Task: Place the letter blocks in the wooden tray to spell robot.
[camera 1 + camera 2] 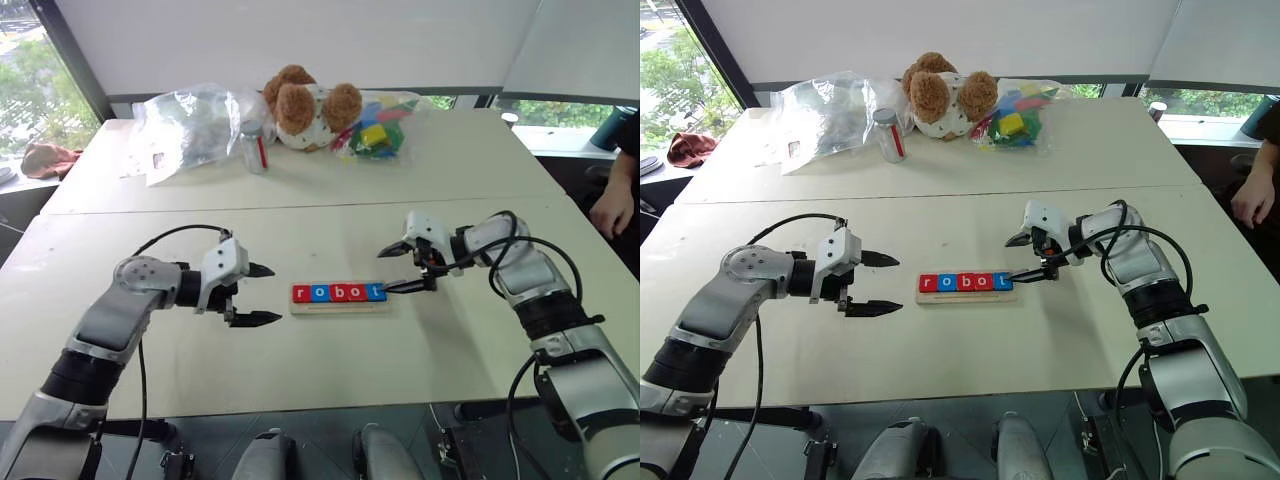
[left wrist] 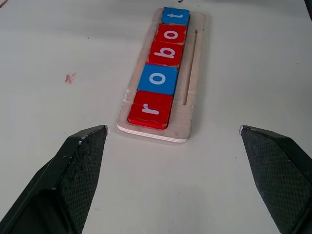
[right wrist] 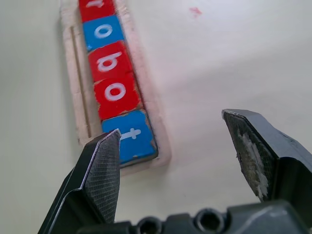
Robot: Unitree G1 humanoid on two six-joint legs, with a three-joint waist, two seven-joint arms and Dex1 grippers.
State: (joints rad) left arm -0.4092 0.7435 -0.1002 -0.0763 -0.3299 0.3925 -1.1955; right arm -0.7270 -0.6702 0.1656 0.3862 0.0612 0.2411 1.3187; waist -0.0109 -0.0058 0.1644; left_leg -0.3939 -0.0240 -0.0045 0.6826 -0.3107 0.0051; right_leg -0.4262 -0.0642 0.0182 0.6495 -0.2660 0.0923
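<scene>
On the left, the left tool (image 1: 252,294) hangs just above the desk (image 1: 300,370) at nine o'clock from the wooden tray (image 1: 340,307), its two black fingers spread wide and holding nothing, aimed along the row. The tray lies at the middle of the near desk, and the letter blocks (image 1: 339,292) sit inside it in one line, edge to edge, reading r, o, b, o, t from left to right. At three o'clock from the tray the right tool (image 1: 404,268) is also parted and empty; its lower finger (image 3: 100,170) hangs just over the outer corner of the blue t block (image 3: 130,138).

The word looks complete, so the main risk now is disturbance. That low right finger stands so near the t block that a sideways or downward drift as the arm leaves could nudge the block askew, lift it over the shallow rim, or shove the whole light tray along the smooth desk. A straight lift away seems the safer exit. The left tool stands farther off, yet it points at the r end and a forward reach would push the tray.

Counted: five letter blocks, three red and two blue; one tray; two tools. Across the far desk at twelve o'clock lie two clear bags (image 1: 190,125), one small jar (image 1: 254,145) and one teddy bear (image 1: 305,107).
</scene>
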